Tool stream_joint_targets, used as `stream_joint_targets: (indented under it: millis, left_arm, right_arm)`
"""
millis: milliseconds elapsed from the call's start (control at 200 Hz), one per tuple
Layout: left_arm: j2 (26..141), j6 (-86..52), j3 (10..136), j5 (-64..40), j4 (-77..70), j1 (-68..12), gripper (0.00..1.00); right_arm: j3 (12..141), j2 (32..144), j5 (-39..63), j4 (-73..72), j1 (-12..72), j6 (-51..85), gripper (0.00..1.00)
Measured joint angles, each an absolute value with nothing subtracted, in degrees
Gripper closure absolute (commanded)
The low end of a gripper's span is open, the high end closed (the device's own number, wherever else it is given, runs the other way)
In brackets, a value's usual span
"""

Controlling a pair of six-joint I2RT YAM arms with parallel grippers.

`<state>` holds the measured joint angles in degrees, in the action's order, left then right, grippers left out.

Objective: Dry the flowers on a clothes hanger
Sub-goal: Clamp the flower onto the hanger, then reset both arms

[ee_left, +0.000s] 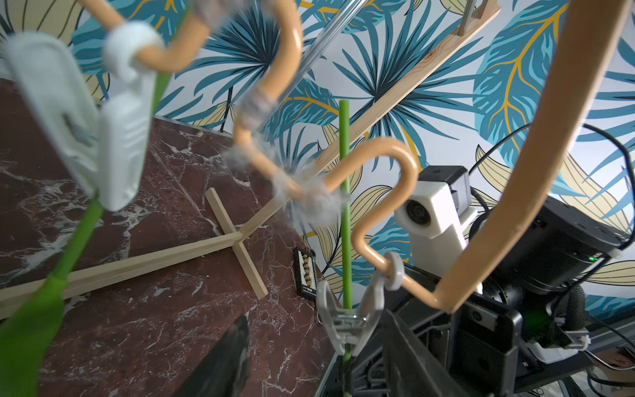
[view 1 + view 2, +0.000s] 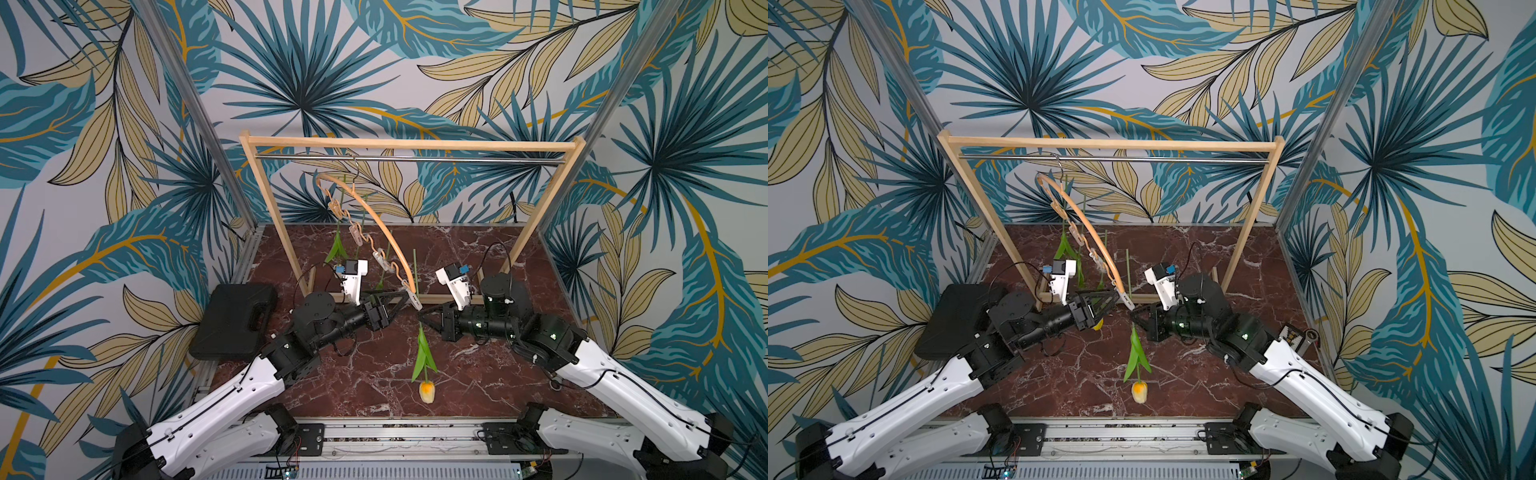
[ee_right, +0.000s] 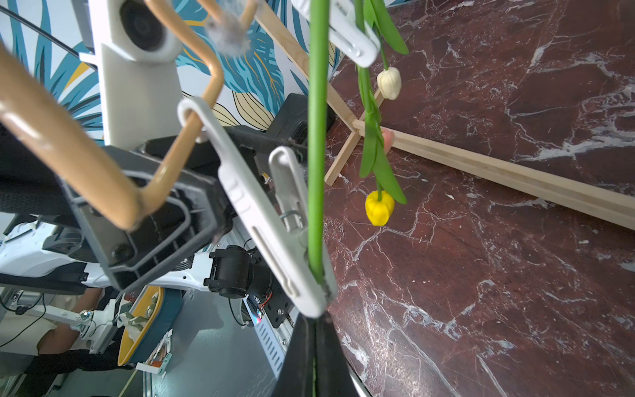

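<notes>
Jaws of the left gripper (image 2: 399, 305) stand apart at the end clothespin (image 1: 347, 319); those of the right gripper (image 2: 424, 319) pinch the stem of the yellow-orange tulip (image 2: 424, 357) (head down), just under the tilted clothes hanger (image 2: 390, 237), which hangs from the rack rod (image 2: 415, 158) with 3 other tulips (image 3: 379, 208)

Tabletop (image 2: 374, 374) of dark red-brown marble with white veining, enclosed by wallpaper (image 2: 311, 83) printed with teal and beige leaves, mustard-ribbed, on pale grey. Clothes hanger (image 1: 512, 192) of tan-orange wood carrying white clothespins (image 3: 261, 220), hung on a pale wooden rack (image 2: 407, 144) with a silver rod (image 2: 415, 158). Below the clothes hanger, a yellow-orange tulip (image 2: 427, 391), a yellow tulip (image 3: 379, 208) and a cream-white tulip (image 3: 389, 82), all with green stems and leaves; left of it, a plain black case (image 2: 232, 320).
</notes>
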<state>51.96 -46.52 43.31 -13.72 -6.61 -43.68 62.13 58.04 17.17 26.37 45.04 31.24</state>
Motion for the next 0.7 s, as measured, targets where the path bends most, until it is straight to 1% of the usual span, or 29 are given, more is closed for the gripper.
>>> stream_joint_targets:
  millis: [145, 230, 331, 406, 451, 551, 676, 701]
  left_arm:
    - [48.7, -44.4, 43.3, -11.0, -1.8, -43.7, 0.32]
    - [46.2, -43.5, 43.3, -6.8, 2.4, -43.7, 0.29]
    - [42.8, -42.8, 43.3, -0.5, 7.1, -43.7, 0.23]
    - [40.1, -42.0, 43.4, 5.4, 11.0, -43.7, 0.22]
    - [39.1, -41.3, 43.9, 9.6, 14.7, -43.7, 0.22]
    - [38.9, -39.9, 47.8, 20.3, 24.1, -43.7, 0.14]
    - [39.7, -36.9, 54.5, 35.4, 32.8, -43.7, 0.05]
    - [39.7, -36.0, 55.6, 38.2, 33.8, -43.7, 0.03]
  right_arm:
    - [62.1, 57.7, 15.7, 26.5, 45.0, 31.2, 0.86]
    - [62.1, 57.3, 14.4, 27.2, 45.0, 31.1, 0.79]
    - [62.1, 56.3, 12.2, 29.0, 45.0, 30.5, 0.7]
    - [62.2, 55.2, 10.2, 30.5, 45.0, 29.9, 0.68]
    - [62.6, 54.9, 8.7, 32.2, 45.0, 29.4, 0.64]
    - [65.8, 55.1, 3.0, 37.3, 45.0, 27.9, 0.52]
    - [69.2, 54.7, -5.0, 41.1, 45.0, 26.6, 0.41]
    - [69.4, 54.3, -6.6, 41.4, 45.0, 26.2, 0.35]
